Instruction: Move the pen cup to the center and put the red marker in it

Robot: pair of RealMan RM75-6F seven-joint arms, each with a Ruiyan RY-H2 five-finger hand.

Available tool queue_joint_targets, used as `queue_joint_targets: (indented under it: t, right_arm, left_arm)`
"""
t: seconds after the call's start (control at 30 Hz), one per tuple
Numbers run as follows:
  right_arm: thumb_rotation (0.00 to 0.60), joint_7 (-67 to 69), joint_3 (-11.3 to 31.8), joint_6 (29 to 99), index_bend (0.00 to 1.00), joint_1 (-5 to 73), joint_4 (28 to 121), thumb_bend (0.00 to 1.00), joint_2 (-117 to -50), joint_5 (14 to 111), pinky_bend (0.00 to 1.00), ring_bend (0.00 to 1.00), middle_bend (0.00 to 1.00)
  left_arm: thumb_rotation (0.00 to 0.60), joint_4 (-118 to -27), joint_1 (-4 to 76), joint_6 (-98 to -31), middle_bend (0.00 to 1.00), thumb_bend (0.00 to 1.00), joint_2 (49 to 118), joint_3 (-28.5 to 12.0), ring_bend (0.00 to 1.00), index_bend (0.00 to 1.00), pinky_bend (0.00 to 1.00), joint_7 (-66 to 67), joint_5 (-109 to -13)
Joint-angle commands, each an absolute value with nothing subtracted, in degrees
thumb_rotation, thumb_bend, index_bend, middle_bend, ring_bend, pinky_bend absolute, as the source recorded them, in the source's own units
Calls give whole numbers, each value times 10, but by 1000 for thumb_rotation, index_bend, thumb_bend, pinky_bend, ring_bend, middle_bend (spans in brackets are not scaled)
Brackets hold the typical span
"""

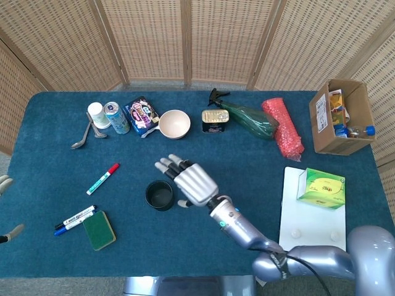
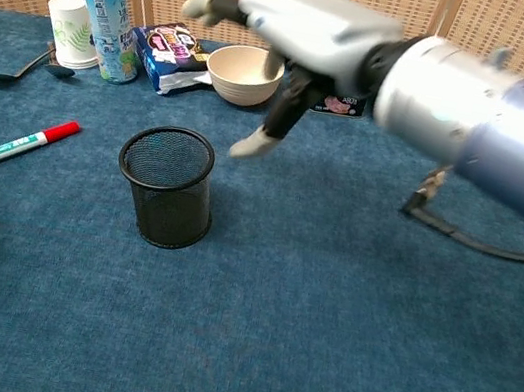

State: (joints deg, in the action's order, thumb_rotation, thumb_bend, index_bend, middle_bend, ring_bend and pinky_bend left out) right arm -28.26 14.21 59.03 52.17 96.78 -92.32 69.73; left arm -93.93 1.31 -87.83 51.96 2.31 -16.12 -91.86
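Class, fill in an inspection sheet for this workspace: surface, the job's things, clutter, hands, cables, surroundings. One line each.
Surface: blue cloth table.
Job's things: pen cup upright, empty, released; red marker lying left of it.
Clutter: bowl, drink can, paper cup, spoon, sponge, black pen, blue pen, tin, spray bottle, green box, cardboard box.
Hands: right hand open, above the table beside the cup; left hand at frame edge, state unclear.
Cables: black cable at the right forearm.
Surroundings: wicker screens.

Illumination bright, even, diffuse; faint shadow beside the cup (image 2: 166, 187); right hand (image 2: 300, 35) motion-blurred; glare on arm.
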Motion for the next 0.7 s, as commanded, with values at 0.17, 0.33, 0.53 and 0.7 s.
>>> queue_joint_targets:
  t: [0.17, 0.33, 0.53, 0.7]
  right_arm:
    - [600, -136, 126, 666, 0, 441, 963, 0, -799, 781, 351, 93, 51]
    - [600, -25, 109, 702, 0, 388, 909, 0, -749, 800, 351, 93, 59]
    - [600, 85, 72, 735, 0, 321, 836, 0, -725, 806, 351, 81, 61]
    - [600, 130, 49, 790, 0, 262, 765, 0, -738, 814, 337, 23, 62]
  left_arm:
    - [600, -942, 11, -881, 0, 257, 521, 27, 0, 51, 0, -157, -925]
    - [600, -946, 10, -886, 0, 257, 522, 29, 0, 53, 0, -148, -933]
    - [600, -948, 11, -886, 0, 256, 526, 30, 0, 58, 0, -140, -942]
    - [600, -951, 18, -878, 0, 257, 526, 30, 0, 60, 0, -140, -943]
